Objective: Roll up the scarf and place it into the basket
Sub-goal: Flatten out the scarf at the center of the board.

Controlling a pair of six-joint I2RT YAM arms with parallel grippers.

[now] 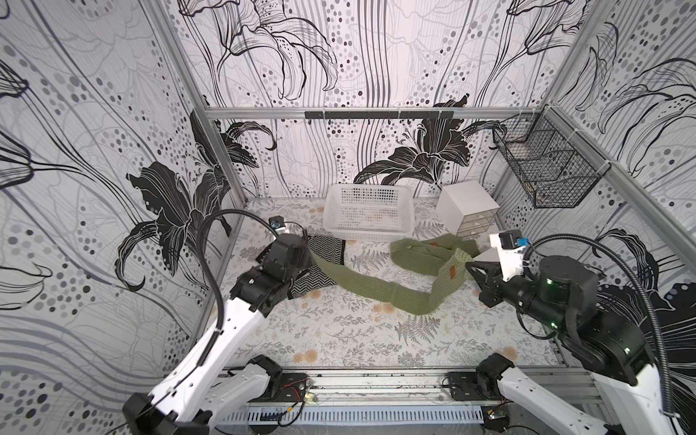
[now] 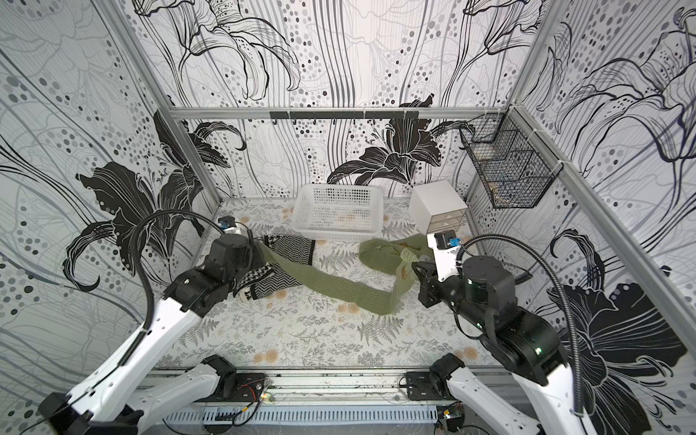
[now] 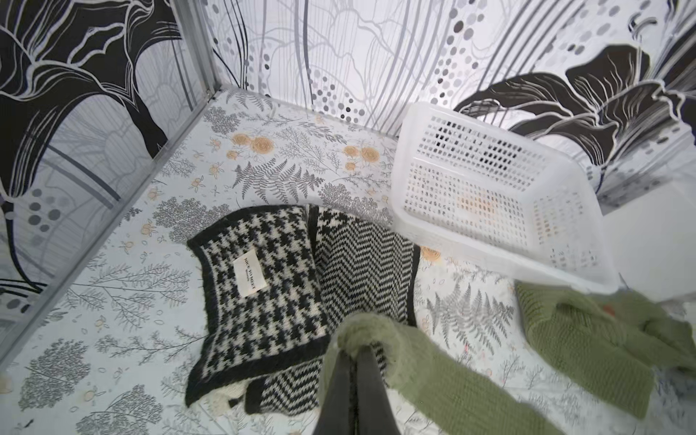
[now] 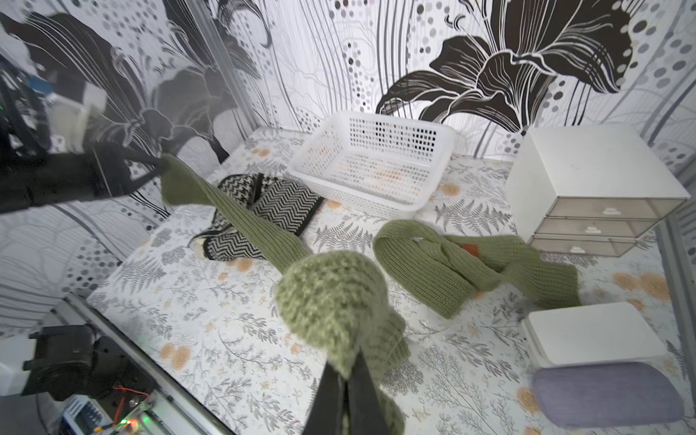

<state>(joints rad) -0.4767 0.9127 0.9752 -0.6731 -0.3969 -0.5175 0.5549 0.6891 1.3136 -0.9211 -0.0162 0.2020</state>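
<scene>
My left fingers were clamped on one end of the green scarf and my right fingers on another bunch. It sagged unrolled over the worktop. Rolling wasn't begun, and the basket stood empty.

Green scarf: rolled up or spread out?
Unrolled: the green scarf stretches as a strip from left hand to right hand, outside the basket.

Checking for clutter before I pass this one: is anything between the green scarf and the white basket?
Nothing visible blocks it. The basket is open-topped and looks empty. A black-and-white scarf lies low by its near corner, beneath the end of the green scarf pinched in the left gripper; probably too low to obstruct.
</scene>
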